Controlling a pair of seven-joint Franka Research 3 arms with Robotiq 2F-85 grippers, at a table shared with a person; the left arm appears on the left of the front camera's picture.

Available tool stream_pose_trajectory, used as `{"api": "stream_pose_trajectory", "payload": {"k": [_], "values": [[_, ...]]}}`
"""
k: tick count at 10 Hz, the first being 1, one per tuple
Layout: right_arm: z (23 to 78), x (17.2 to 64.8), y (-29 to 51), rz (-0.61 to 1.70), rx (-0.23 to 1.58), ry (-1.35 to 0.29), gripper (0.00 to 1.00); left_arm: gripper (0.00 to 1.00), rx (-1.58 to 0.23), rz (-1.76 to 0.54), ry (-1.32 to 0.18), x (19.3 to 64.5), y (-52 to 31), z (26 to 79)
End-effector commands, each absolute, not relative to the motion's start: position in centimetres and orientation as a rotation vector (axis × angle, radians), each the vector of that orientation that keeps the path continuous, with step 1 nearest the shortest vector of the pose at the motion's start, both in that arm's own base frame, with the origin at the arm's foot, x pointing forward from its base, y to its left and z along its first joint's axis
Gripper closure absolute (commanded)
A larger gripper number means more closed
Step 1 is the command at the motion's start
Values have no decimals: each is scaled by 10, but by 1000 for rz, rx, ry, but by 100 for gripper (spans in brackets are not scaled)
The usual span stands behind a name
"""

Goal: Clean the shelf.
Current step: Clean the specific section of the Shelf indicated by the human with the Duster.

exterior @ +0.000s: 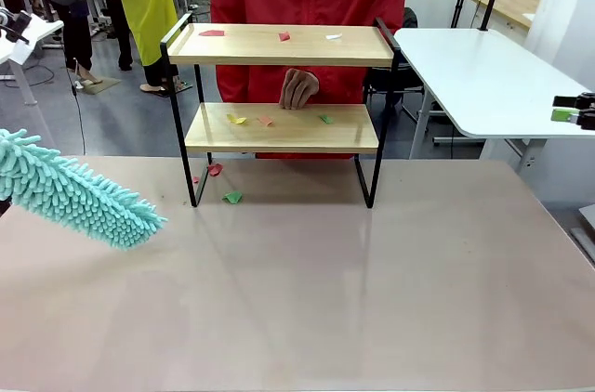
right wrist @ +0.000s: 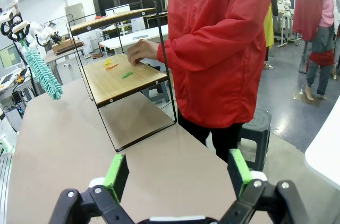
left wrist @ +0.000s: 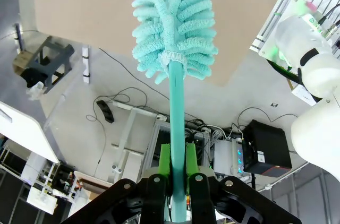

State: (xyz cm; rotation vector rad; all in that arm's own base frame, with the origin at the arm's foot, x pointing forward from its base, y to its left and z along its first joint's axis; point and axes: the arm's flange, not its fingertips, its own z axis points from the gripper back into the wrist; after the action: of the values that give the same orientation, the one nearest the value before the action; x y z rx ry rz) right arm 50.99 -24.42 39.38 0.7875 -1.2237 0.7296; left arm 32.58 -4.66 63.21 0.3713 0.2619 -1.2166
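Beige tabletop [exterior: 372,280] carries the shelf [exterior: 279,45] at its far middle, paper scraps [exterior: 284,36] on both boards, a person's hand [exterior: 298,88] at the lower one. Left gripper [left wrist: 178,156] is clamped on the handle of a teal duster [exterior: 79,192], well short of the rack; right gripper [right wrist: 178,173] stands wide, empty. Best start on the top board (head flat, strokes toward an open edge), clear of that hand.

Matt wooden shelf [exterior: 279,58] in black metal frame, shaggy teal cloth duster [exterior: 79,195], smooth slightly glossy tabletop [exterior: 353,299]
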Motion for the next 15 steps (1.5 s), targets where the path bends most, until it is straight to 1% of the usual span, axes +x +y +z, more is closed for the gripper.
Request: {"api": "stream_pose_trajectory", "payload": {"k": [1, 9, 12, 15], "values": [[397, 509, -242, 733, 787, -1228, 0, 87, 356, -1220, 260, 324, -46, 636], [397, 509, -242, 733, 787, -1228, 0, 87, 371, -1217, 262, 326, -47, 632], [397, 509, -242, 733, 787, -1228, 0, 87, 202, -1298, 116, 321, -37, 629], [397, 509, -242, 733, 787, -1228, 0, 87, 12, -1375, -86, 321, -65, 615]]}}
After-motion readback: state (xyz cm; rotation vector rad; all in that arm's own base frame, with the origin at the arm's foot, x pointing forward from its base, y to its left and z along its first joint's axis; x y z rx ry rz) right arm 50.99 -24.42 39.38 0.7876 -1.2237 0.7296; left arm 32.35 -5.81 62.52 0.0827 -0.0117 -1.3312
